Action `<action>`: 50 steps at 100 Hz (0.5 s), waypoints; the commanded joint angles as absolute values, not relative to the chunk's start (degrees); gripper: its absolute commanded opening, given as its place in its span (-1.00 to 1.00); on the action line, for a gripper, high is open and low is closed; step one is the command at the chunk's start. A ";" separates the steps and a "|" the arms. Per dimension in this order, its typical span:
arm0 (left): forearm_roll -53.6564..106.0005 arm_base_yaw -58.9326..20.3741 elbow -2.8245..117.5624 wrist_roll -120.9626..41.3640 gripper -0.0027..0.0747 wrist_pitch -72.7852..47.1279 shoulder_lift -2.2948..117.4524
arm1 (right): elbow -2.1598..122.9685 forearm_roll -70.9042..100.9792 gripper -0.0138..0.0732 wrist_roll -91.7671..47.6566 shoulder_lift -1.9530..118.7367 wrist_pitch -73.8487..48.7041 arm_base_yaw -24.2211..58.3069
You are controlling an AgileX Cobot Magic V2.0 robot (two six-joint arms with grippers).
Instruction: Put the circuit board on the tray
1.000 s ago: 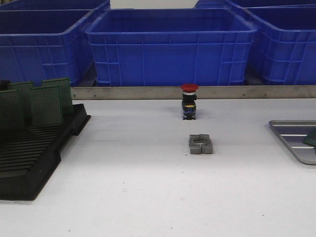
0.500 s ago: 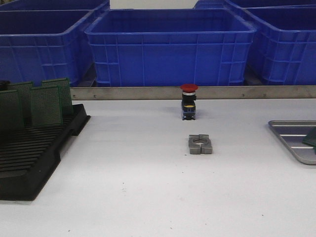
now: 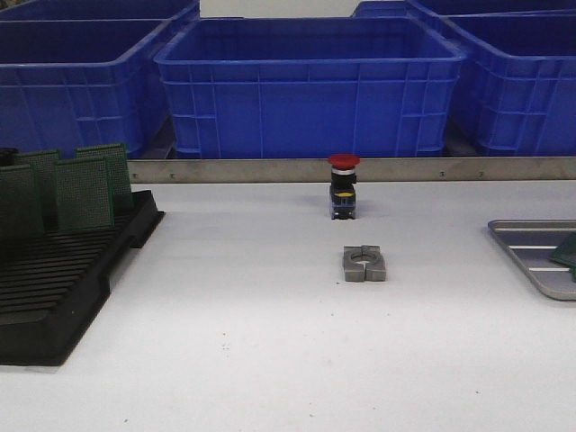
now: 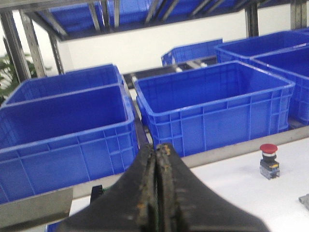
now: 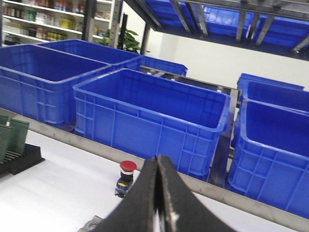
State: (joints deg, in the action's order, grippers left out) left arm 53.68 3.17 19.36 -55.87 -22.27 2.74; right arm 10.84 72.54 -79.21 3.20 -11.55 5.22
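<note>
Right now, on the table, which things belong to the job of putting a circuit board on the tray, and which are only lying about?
Belong to the job:
- circuit boards, standing in the black rack
- tray, at the right edge, a green board already on it

Lying about:
- red push button
- grey metal block
- blue crates behind the table

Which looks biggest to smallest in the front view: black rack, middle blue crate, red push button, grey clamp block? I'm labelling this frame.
1. middle blue crate, though farthest back
2. black rack, nearer the camera, so true ranking unsure
3-4. red push button and grey clamp block look alike
</note>
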 commanded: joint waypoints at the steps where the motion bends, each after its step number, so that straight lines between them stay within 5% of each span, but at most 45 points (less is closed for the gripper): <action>1: 55.62 3.25 18.81 -55.46 -0.98 -19.13 -0.68 | 11.57 73.21 -0.82 -79.66 1.77 -10.92 5.24; 50: 55.61 3.25 17.71 -55.46 -0.98 -19.23 -1.36 | 11.58 73.21 -0.82 -79.66 1.20 -11.01 5.24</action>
